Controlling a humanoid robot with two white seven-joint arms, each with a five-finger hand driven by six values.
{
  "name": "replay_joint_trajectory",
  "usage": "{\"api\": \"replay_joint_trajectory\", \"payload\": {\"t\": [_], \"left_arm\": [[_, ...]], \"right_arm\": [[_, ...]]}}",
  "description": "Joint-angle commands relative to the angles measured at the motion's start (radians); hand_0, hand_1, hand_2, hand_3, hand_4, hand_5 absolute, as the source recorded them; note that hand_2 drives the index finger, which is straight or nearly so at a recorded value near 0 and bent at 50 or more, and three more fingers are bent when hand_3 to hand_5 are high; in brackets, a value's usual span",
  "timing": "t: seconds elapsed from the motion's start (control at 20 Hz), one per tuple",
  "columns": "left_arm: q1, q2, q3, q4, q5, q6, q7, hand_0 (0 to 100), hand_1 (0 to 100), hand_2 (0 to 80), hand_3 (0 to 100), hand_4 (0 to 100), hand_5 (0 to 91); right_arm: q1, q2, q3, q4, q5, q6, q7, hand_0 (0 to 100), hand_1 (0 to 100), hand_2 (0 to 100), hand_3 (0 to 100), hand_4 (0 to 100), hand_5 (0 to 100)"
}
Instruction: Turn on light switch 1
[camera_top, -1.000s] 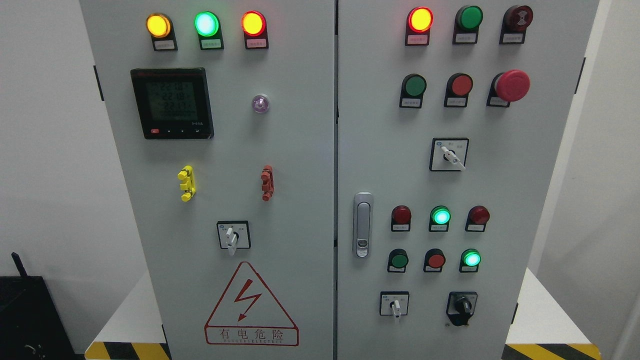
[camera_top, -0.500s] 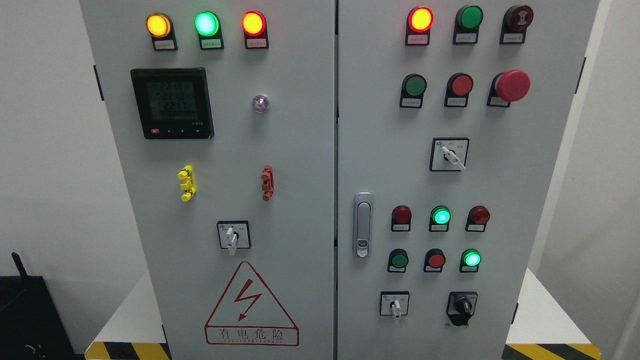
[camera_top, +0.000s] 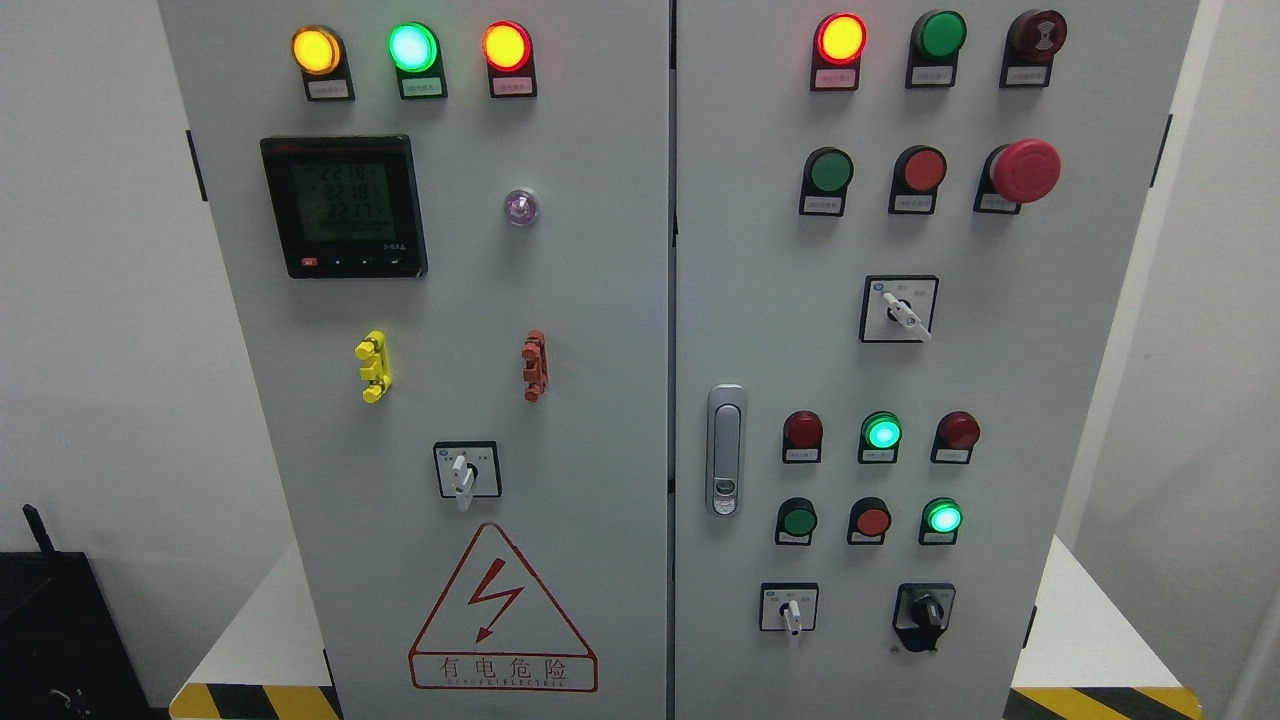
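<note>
- Since neither hand shows, I cannot tell their state or judge places relative to them.
- Light switch 1 is unidentifiable; small labels blur on the tall grey metal control cabinet (camera_top: 600, 330), perhaps the white-handled rotary selector (camera_top: 790, 610).

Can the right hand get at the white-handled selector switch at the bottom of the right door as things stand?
Probably yes, though neither hand is in view, so reach itself can't be judged. The white-handled selector switch sits bare on the closed right door, with nothing in front of it; its nearest neighbour, the dark green button, sits just above it.
</note>
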Motion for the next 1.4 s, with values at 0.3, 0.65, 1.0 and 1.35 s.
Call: {"api": "replay_joint_trajectory", "payload": {"t": [0.3,0.65,1.0,1.35], "left_arm": [[-0.19,-0.02,-0.076,-0.11,0.001,0.136,0.049,12,75,43.9,77,82,69.7],[-0.255,-0.057,-0.12,-0.107,-0.003,0.226,0.081,7,75,45.9,84,87,71.4],[-0.278,-0.069,-0.125,-0.104,-0.046,0.248,0.091,6,76,47.0,86,89,72.1],[-0.319,-0.124,-0.131,-0.102,-0.077,0.332,0.106,5,75,47.3,87,89,72.1]], "right_arm": [[0.0,0.0,0.0,0.0,-0.025,0.0,0.0,0,0,0,0,0,0],[0.0,0.0,0.0,0.0,-0.025,0.0,0.0,0,0,0,0,0,0],[0.0,0.0,0.0,0.0,-0.025,-0.001,0.0,0,0,0,0,0,0],[0.0,0.0,0.0,0.0,-0.025,0.0,0.0,0,0,0,0,0,0]]}}
